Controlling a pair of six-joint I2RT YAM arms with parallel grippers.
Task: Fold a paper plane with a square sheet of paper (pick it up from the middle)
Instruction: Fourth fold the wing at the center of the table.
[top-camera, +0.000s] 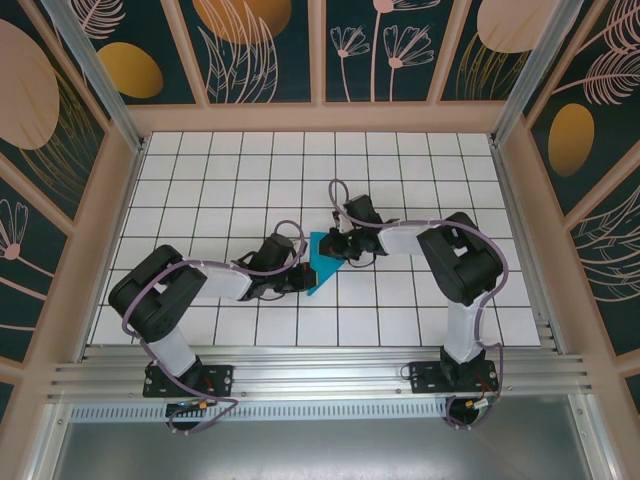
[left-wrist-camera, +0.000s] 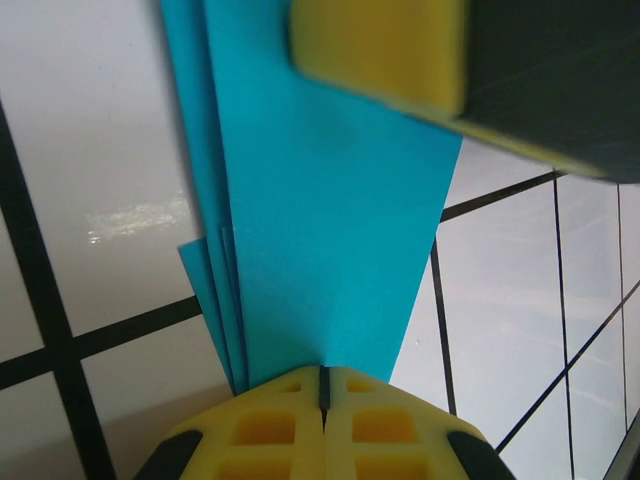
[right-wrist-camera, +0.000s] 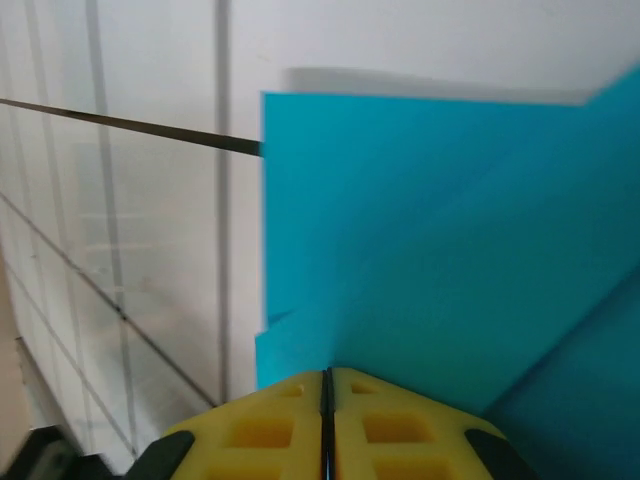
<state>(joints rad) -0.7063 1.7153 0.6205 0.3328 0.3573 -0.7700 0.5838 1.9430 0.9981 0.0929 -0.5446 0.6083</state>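
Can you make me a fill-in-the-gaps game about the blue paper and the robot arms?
1. The folded paper is pinched by ____ tools at once: the left tool and the right tool.
2. Both tools' fingers are coloured ____.
3. The table has white tiles with ____ lines.
Missing words: two; yellow; black.
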